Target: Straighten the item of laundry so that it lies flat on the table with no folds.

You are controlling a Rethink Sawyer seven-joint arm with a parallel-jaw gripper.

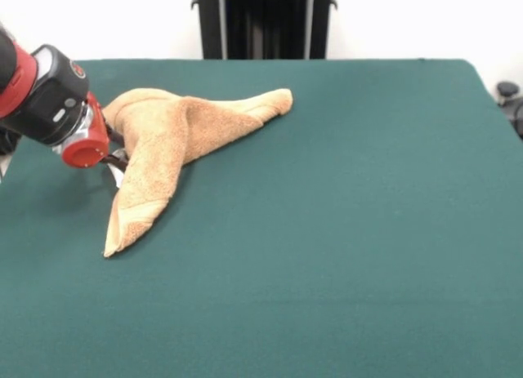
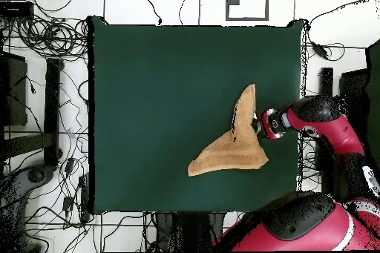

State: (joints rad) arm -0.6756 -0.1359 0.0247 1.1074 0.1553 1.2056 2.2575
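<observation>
Green table lies mostly bare; the folded, V-shaped towel sits near one side edge, the gripper against its fold, fingers' grip indiscernible.

Pincer tips behind the towel, their state unclear
</observation>
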